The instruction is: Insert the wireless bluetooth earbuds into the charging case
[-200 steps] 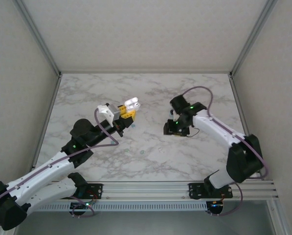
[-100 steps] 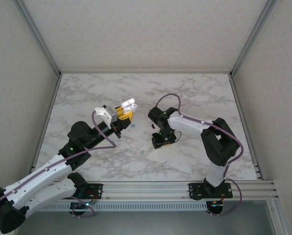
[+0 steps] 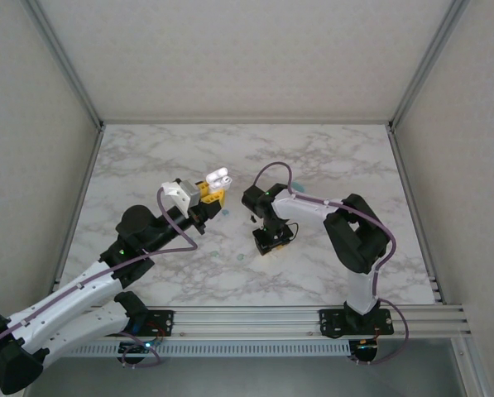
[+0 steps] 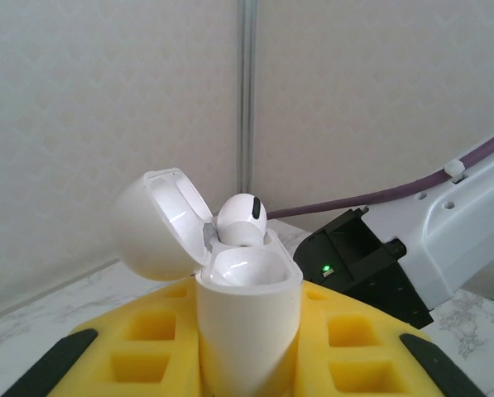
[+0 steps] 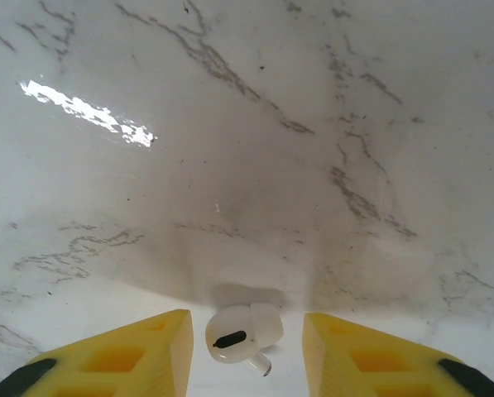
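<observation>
Left tool (image 3: pixel 213 192): closed upon the charging case (image 4: pixel 248 318), which is gripped upright between the yellow left fingers (image 4: pixel 147 343) and held raised above the surface (image 3: pixel 338 165).
Charging case: white and rounded; the lid (image 4: pixel 160 223) is hinged open and tipped back to the left.
Seated earbud (image 4: pixel 241 219): white, marked with a dark oval; lodged in the mouth of the case, its head standing above the rim.
Right tool (image 3: pixel 267 242): pointed down close to the surface, near the left tool; the yellow right fingers (image 5: pixel 122 360) are parted and nothing is gripped.
Loose earbud (image 5: pixel 240 333): white; laid on the surface between the right fingers, with a gap seen at each side.
</observation>
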You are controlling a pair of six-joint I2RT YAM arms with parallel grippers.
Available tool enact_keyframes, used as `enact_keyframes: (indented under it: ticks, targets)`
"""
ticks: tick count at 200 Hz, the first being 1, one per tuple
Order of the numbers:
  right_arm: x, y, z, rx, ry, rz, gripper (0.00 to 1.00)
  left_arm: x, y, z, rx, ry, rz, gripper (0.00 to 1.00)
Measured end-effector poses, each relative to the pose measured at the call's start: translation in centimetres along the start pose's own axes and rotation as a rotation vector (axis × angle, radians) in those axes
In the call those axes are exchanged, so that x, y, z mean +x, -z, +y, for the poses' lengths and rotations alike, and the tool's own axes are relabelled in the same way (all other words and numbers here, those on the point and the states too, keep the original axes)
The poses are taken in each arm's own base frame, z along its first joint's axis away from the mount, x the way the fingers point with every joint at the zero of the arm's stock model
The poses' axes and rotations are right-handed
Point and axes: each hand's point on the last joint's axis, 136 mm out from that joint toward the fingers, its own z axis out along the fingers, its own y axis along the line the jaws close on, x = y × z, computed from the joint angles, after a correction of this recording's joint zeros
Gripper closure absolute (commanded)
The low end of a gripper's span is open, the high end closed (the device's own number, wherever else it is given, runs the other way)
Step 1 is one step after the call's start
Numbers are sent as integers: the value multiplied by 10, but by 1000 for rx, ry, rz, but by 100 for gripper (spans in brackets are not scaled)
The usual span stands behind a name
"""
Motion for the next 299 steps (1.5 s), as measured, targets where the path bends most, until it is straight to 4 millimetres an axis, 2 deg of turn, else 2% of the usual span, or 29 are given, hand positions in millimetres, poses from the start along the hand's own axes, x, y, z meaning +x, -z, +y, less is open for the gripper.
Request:
enact_keyframes:
  ticks: [74,92,106,126,154,170,185,200,220,243,268,281,299]
  targets:
    - [2,-9,0,16,6,24,65,0,0,0,0,0,1,88]
    - [2,-9,-1,21,5,23,67,1,0,0,0,1,2,88]
    - [2,-9,-2,27,3,21,72,1,0,0,0,1,2,88]
    - [2,-8,-3,34,2,20,73,1,-1,0,0,1,4,88]
    - [0,-5,-4,40,-5,2,75,5,-3,1,0,2,16,88]
    - [-4,7,-5,43,-19,-40,75,10,-5,1,-1,4,29,88]
    - [-8,30,-6,24,-37,-112,75,16,-9,1,-1,7,46,88]
    - [-15,66,-8,-12,-71,-223,75,23,-12,2,-2,9,65,88]
    - [-24,134,-18,-81,-141,-427,75,31,-18,3,-2,12,86,88]
    - [-24,215,-31,-161,-219,-678,74,42,-25,4,-1,22,109,88]
    - [-15,293,-27,-273,-239,-922,74,50,-38,3,11,39,123,89]
    - [-12,323,-21,-343,-240,-1018,74,53,-44,2,21,52,121,89]
    - [-13,350,-12,-439,-245,-1097,73,55,-51,1,34,65,116,89]
